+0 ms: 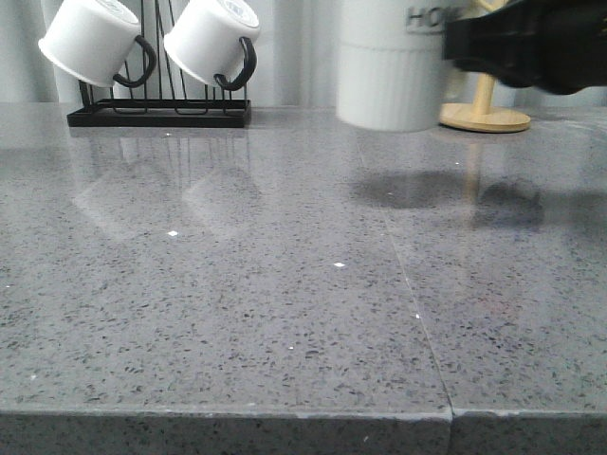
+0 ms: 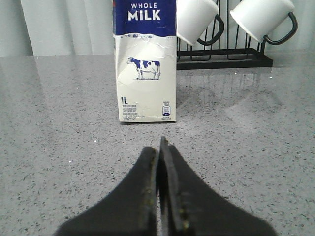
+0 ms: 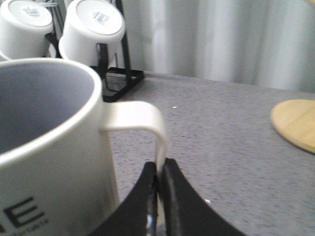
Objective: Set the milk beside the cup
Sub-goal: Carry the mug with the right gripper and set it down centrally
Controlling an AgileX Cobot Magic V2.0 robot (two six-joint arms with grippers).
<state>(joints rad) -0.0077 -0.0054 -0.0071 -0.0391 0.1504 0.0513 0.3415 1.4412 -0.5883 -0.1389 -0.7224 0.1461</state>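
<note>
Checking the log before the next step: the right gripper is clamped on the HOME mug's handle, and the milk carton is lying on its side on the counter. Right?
Not quite. The milk carton stands upright on the counter, as the left wrist view shows. The right gripper is indeed clamped on the HOME mug handle.

The cup (image 1: 391, 66) sits right of the rack (image 1: 159, 112), with 2 mugs (image 1: 93, 38) hanging there.
</note>
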